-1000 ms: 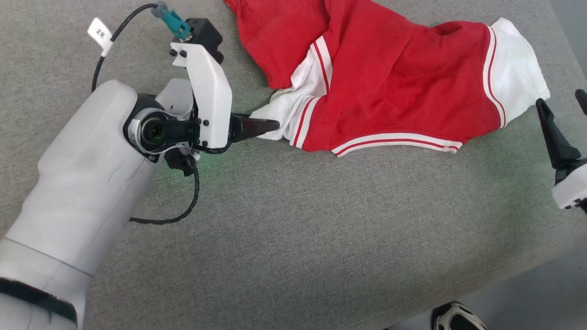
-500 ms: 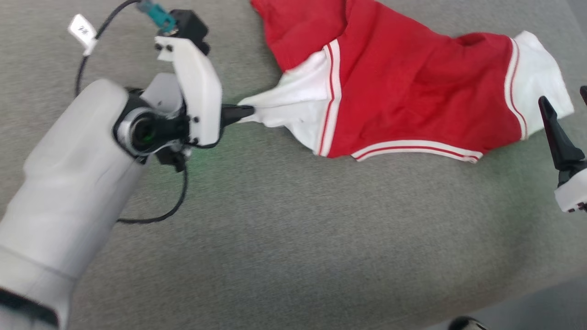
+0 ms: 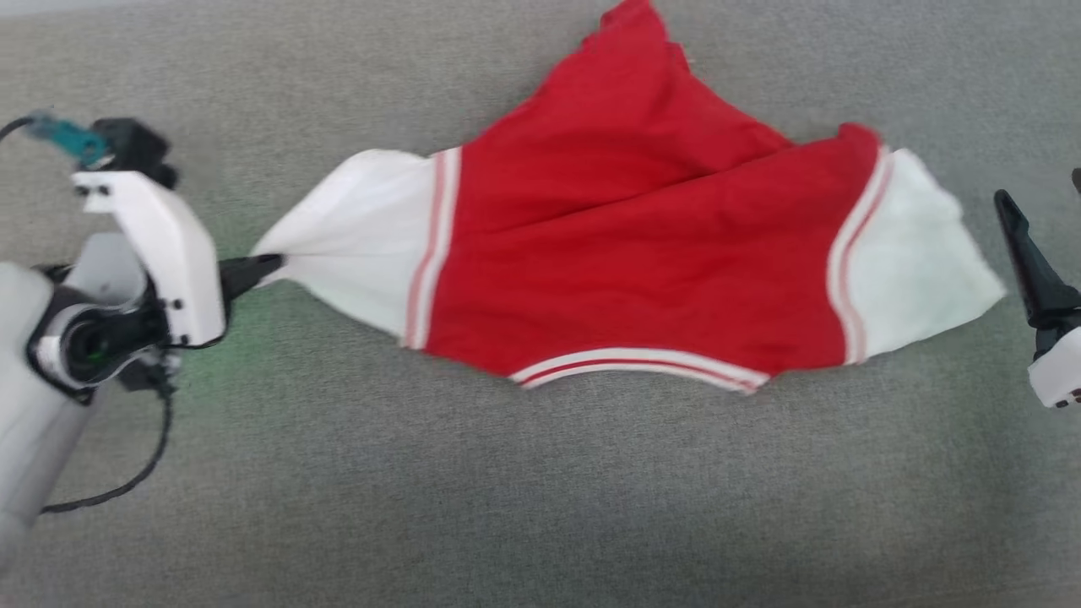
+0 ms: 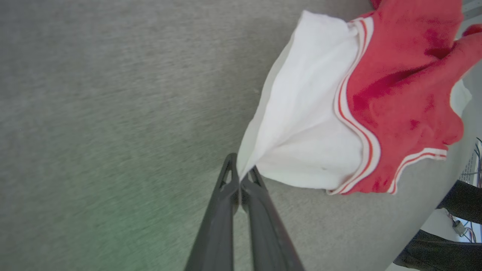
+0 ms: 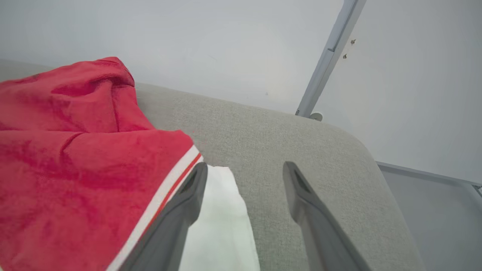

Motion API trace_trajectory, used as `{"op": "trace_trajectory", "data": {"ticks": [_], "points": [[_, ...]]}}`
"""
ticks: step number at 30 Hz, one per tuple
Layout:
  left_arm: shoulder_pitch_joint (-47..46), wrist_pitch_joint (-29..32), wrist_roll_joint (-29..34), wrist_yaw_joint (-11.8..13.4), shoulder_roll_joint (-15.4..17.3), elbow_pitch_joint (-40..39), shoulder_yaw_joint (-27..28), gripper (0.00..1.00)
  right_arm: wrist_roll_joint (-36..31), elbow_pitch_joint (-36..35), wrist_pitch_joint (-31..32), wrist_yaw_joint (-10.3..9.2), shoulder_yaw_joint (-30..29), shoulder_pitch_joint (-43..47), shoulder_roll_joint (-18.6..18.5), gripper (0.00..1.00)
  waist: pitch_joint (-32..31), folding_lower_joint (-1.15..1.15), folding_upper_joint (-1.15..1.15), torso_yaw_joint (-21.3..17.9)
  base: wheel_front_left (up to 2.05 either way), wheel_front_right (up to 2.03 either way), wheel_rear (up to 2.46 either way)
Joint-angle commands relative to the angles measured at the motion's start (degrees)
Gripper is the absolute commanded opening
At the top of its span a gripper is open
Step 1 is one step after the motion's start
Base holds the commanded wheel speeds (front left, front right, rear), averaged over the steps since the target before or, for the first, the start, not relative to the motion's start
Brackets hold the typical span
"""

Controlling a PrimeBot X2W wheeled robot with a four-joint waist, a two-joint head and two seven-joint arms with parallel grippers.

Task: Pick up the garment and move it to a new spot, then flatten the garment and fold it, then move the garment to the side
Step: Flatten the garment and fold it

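The garment [image 3: 642, 279], a red soft-fabric shirt with white sleeve ends and red-striped white bands, lies spread across the grey fabric-covered worktop [image 3: 540, 490] between the two arms in the head view. There the left gripper [image 3: 262, 266] meets the point of the white sleeve end on the robot's left. The left wrist view makes the hold plain: the left gripper [image 4: 239, 175] has its dark fingers pressed together on that sleeve's tip, the cloth fanning out from them. The right wrist view adds the worktop's rounded corner, a pale wall [image 5: 226, 45] and a slanting grey metal post [image 5: 327, 60]. It also shows the right gripper [image 5: 244, 167] spread wide, one finger over the other white sleeve end; whether it touches the cloth I cannot tell. A second ago the shirt lay bunched, its left sleeve crumpled under the red cloth; now that sleeve is drawn out and the body stretched flatter, though the camera has shifted too.
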Motion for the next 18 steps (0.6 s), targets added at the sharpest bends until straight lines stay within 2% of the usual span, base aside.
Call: {"op": "trace_trajectory", "data": {"ticks": [1, 7, 11, 13, 14, 15, 16, 18], "points": [[1.0, -0.6, 0.5, 0.8, 0.7, 0.4, 0.3, 0.00, -0.3, -0.7, 0.6, -0.02, -0.1, 0.9, 0.4, 1.00, -0.1, 0.00, 0.00, 0.4, 0.00, 0.00, 0.00], [3.2, -2.3, 0.9, 2.8, 2.2, 1.8, 0.8, 0.00, -1.0, -3.0, 2.4, -0.02, 0.1, 1.5, 0.6, 1.00, -0.4, 0.00, 0.00, 0.5, 0.00, 0.00, 0.00], [3.8, -4.8, 0.7, 2.5, 1.3, 2.1, 1.4, 0.00, -1.3, -4.3, 3.4, -0.02, 1.8, 1.7, 0.5, 1.00, -0.7, 0.00, 0.00, 0.6, 0.00, 0.00, 0.00], [4.2, -6.1, 1.4, 2.2, 0.8, 2.3, 1.2, 0.38, -1.2, -4.6, 4.0, -0.02, 2.8, 1.1, 0.5, 1.00, -1.0, 0.00, 0.00, 0.8, 0.00, 0.00, 0.00], [4.4, -6.7, 1.7, 2.0, 0.5, 2.3, 1.0, 0.49, -1.2, -4.7, 4.3, -0.02, 3.4, 0.8, 0.3, 1.00, -1.2, 0.00, 0.00, 0.9, 0.00, 0.00, 0.00], [4.3, -7.8, 2.6, 1.9, 0.5, 2.2, 0.9, 0.85, -1.2, -4.8, 4.6, -0.02, 4.0, 0.5, 0.0, 1.00, -1.3, 0.00, 0.00, 1.1, 0.00, 0.00, 0.00], [4.1, -9.2, 3.3, 2.1, 0.4, 2.2, 1.1, 1.00, -1.2, -4.9, 4.9, -0.02, 4.5, 0.1, -0.2, 1.00, -1.3, 0.00, 0.00, 1.2, 0.00, 0.00, 0.00], [4.6, -12.3, 4.0, 1.8, 0.2, 1.7, 1.4, 1.00, -0.8, -5.1, 6.1, -0.02, 6.4, -0.4, -1.3, 1.00, -1.4, 0.00, 0.00, 1.3, 0.00, 0.00, 0.00]]}}
